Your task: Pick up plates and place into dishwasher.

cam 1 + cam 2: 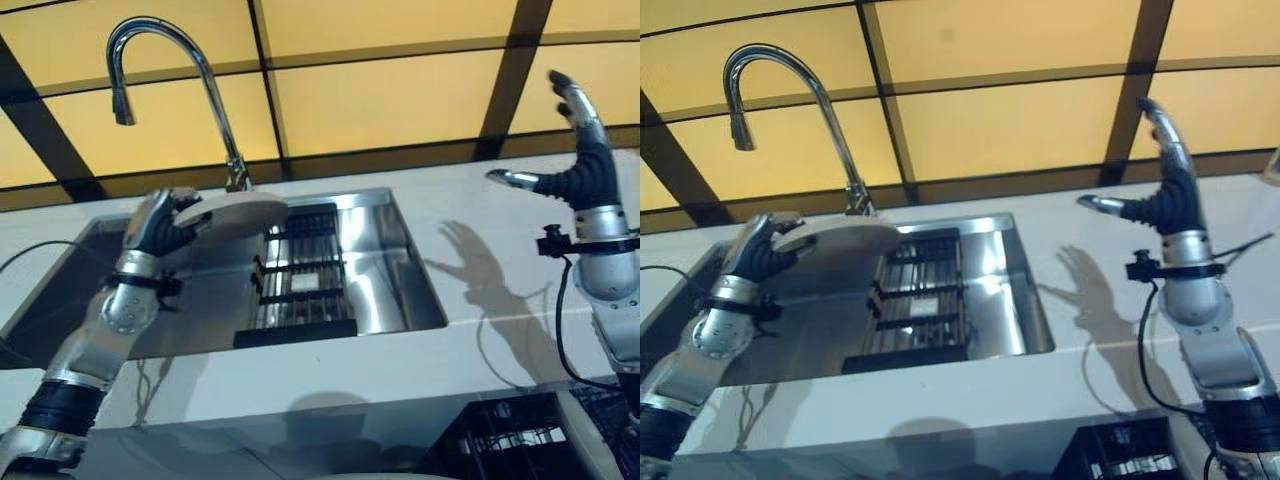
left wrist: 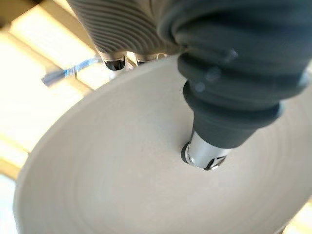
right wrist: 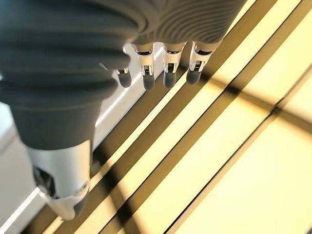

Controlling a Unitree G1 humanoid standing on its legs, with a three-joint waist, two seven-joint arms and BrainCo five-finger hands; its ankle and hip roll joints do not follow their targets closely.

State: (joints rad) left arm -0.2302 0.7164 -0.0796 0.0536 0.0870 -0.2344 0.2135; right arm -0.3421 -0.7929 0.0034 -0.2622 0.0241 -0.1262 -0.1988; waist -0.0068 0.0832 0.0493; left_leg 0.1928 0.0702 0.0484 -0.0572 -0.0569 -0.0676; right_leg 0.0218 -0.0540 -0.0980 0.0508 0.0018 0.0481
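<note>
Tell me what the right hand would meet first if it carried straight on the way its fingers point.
Probably the yellow tiled wall. The right hand is raised open above the counter, fingers pointing up and away, and its wrist view shows just those tiles past the fingertips. Depth is hard to judge.

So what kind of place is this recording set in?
Most likely a kitchen: a steel sink with a gooseneck faucet set in a pale counter, and the left hand holding a plate over the sink.
</note>
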